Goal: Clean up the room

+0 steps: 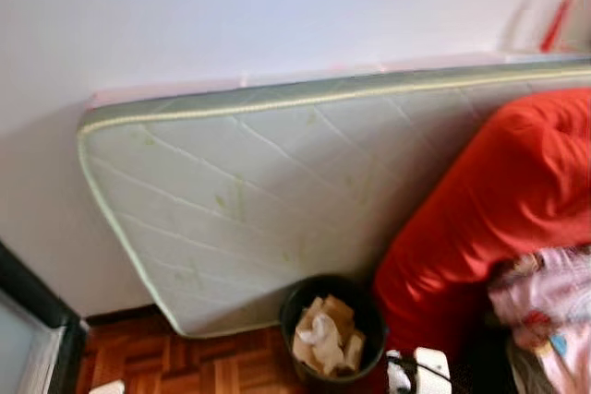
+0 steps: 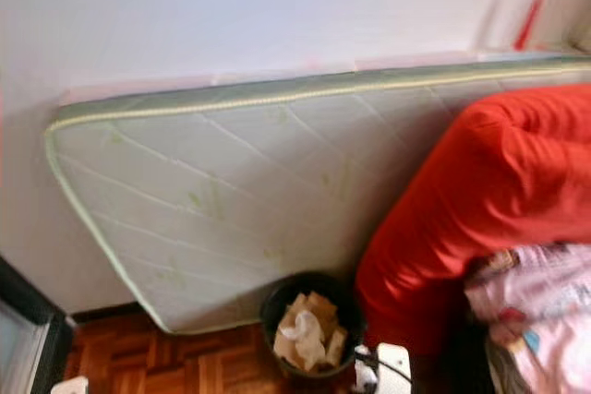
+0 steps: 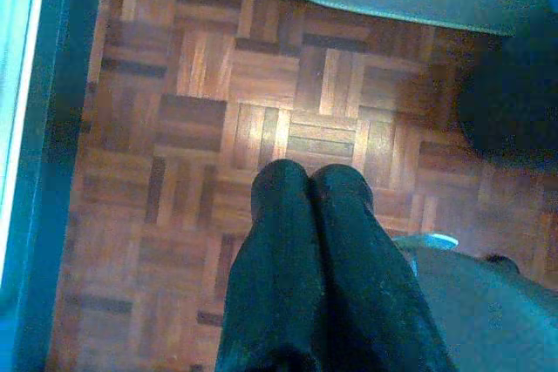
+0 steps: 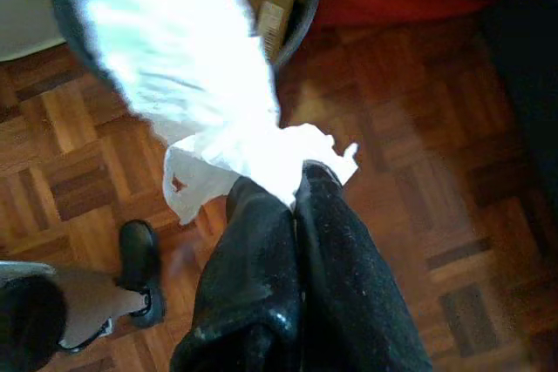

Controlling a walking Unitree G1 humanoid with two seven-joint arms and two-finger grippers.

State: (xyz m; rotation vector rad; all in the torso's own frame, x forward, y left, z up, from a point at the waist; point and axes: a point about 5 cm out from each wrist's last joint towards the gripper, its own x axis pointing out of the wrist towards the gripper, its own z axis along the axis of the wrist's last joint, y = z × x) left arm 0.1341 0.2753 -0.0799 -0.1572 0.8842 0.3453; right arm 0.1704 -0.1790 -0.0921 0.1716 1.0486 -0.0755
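Observation:
In the right wrist view my right gripper (image 4: 283, 191) is shut on a crumpled white tissue (image 4: 209, 102), which looks blurred and stretches toward the black trash bin (image 4: 301, 6). The bin (image 1: 331, 329) stands on the parquet at the foot of a leaning mattress and holds brown and white paper scraps (image 1: 325, 334). My left gripper (image 3: 311, 182) hangs shut and empty over bare parquet (image 3: 192, 128), with the bin's dark side (image 3: 510, 111) off to one side of it.
A pale quilted mattress (image 1: 277, 191) leans on the white wall. A red duvet (image 1: 499, 209) and pink patterned cloth (image 1: 549, 306) lie to the right of the bin. A dark door frame (image 1: 37, 320) runs at the left. My foot (image 4: 139, 272) rests on the floor.

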